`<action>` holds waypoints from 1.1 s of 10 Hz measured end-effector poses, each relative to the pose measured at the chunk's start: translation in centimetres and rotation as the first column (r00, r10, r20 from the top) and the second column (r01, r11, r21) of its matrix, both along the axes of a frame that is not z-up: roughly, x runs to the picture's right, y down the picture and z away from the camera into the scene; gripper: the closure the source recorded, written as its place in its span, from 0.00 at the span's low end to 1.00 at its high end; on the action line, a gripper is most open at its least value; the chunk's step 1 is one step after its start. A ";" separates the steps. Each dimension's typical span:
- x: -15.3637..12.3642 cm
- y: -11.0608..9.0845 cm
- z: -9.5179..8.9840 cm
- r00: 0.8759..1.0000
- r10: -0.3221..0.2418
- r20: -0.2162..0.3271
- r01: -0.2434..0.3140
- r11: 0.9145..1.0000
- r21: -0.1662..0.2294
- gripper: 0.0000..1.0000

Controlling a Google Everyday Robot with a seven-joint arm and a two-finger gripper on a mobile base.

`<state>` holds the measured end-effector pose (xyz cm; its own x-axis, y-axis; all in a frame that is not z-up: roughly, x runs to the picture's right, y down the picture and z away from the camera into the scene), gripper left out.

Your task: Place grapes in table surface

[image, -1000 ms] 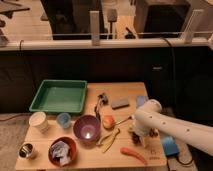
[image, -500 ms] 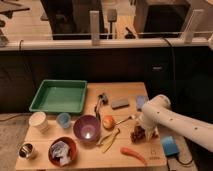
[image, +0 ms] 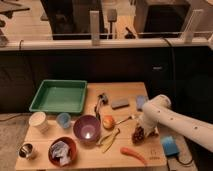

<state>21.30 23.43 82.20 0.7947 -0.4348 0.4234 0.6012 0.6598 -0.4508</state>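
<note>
Light wooden table surface (image: 90, 159) fills your view, with a green tray (image: 59, 96) at its far left corner. Your gripper (image: 141, 132) is down near the right edge, its fingers closing right at the grapes (image: 137, 136). The grapes sit low on the wood between the apple (image: 108, 121) and the blue sponge (image: 169, 146). You cannot tell whether the berries are actually pinched. An orange carrot (image: 133, 154) lies just in front of them.

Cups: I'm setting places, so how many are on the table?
3: a white cup near the left edge, a blue cup right of it, a metal cup at the front-left corner. None seem hidden. The gripper is closing at the grapes, at the right.
</note>
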 end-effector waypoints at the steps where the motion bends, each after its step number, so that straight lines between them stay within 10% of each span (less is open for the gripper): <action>1: -0.1 0.0 -0.2 1.000 0.008 0.017 -0.008 1.000 -0.005 1.00; 6: -1.5 -2.9 -6.4 0.994 0.016 0.107 -0.023 0.998 0.063 1.00; 11: -2.3 -7.6 -16.3 0.993 -0.027 0.118 -0.001 0.972 0.235 1.00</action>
<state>19.02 15.88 65.91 0.7380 -0.5432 0.4003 0.6506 0.7302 -0.2086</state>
